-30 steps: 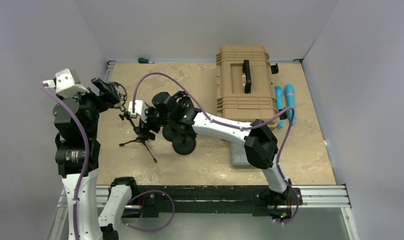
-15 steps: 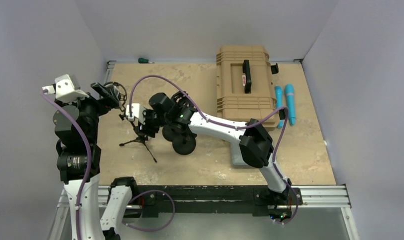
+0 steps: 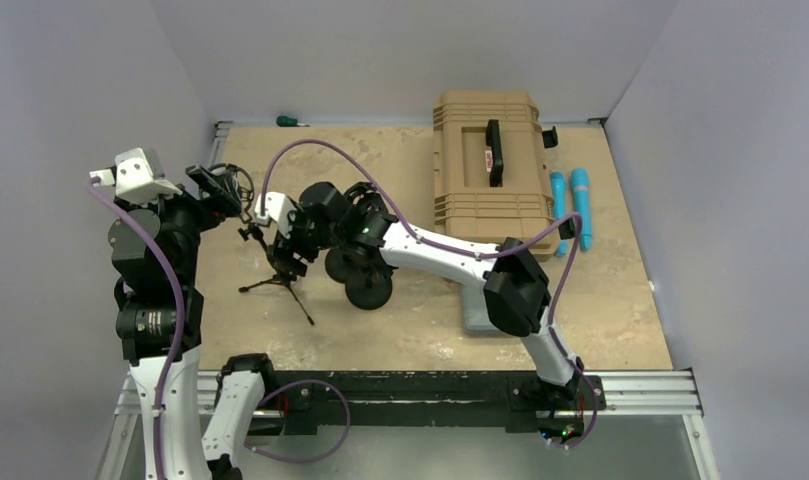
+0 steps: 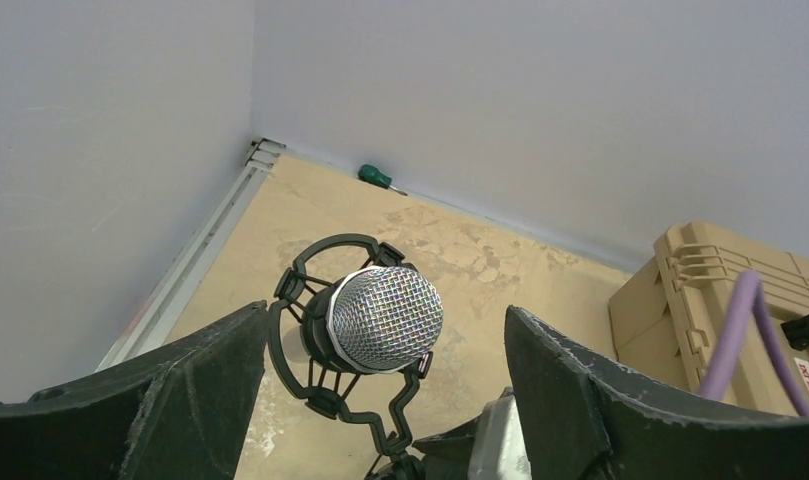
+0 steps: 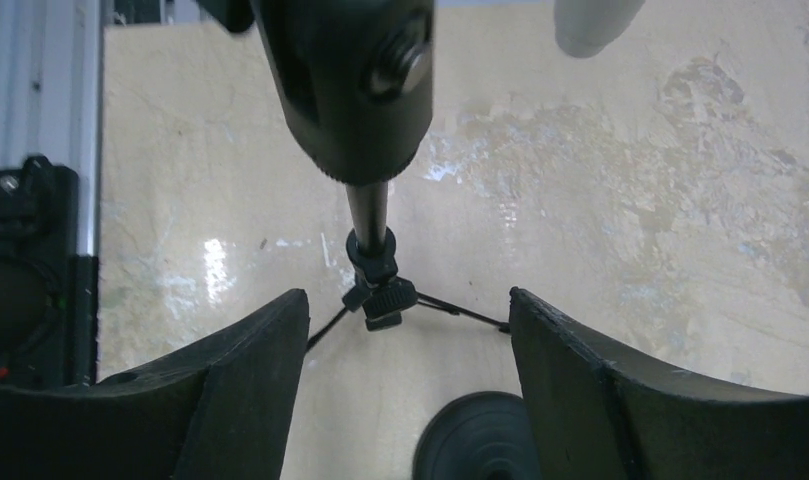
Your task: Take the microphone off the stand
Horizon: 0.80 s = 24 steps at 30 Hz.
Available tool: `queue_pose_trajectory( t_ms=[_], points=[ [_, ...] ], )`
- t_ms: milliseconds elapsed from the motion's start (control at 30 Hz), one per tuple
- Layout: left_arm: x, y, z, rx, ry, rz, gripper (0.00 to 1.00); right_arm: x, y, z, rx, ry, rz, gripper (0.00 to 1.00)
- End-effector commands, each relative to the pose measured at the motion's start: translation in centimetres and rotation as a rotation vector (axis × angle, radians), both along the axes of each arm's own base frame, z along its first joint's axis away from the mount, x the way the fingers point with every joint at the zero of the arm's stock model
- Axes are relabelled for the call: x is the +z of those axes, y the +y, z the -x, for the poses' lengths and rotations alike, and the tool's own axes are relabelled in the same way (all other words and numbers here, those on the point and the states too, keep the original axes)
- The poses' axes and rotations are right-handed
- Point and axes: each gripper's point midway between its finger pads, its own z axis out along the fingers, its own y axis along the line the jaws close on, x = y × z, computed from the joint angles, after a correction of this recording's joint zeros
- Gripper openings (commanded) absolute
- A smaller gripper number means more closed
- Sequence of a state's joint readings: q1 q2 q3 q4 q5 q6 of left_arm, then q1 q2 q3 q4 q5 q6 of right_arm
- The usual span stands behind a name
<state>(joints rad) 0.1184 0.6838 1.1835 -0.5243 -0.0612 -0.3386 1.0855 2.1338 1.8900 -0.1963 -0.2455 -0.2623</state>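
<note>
Microphone (image 4: 385, 318) still on the stand (image 5: 369, 215), left-centre of the overhead frame. Your left gripper (image 4: 385, 311) is spread either side of its head, not touching. Your right gripper (image 5: 408, 298), also spread, straddles the pole and has barely moved in the last half second. Nothing gripped yet.

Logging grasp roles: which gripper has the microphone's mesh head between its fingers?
The left gripper: its open fingers flank the microphone. The right gripper, also open, straddles the post of the stand below instead.

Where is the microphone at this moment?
Top view: far left of the table. The microphone sits in its shock mount atop the tripod stand, close before the open left gripper.
</note>
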Motion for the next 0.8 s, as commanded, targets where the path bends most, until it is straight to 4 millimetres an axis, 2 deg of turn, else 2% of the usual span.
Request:
queue_pose_trajectory(
  t_ms=[0, 100, 300, 467, 667, 767],
  points=[
    [1.0, 0.0, -0.2, -0.002, -0.046, -0.001, 0.84, 9.4, 0.0, 0.7, -0.073, 0.059, -0.242, 0.72],
    [1.1, 0.0, -0.1, -0.002, -0.052, 0.000, 0.84, 10.5, 0.1, 0.0, -0.169, 0.139, -0.306, 0.73],
    [1.2, 0.1, 0.1, 0.004, -0.057, 0.001, 0.84, 9.9, 1.5, 0.3, -0.267, 0.158, -0.338, 0.73],
    [1.2, 0.1, 0.2, 0.005, -0.059, 0.004, 0.84, 10.7, 1.9, -0.4, -0.380, 0.160, -0.422, 0.73],
    [1.1, 0.1, 0.2, 0.005, -0.058, 0.004, 0.84, 9.7, 2.2, -0.1, -0.456, 0.192, -0.425, 0.72],
    [1.2, 0.1, 0.2, 0.005, -0.059, 0.004, 0.84, 8.7, 1.3, 0.7, -0.480, 0.211, -0.398, 0.72]
  ],
)
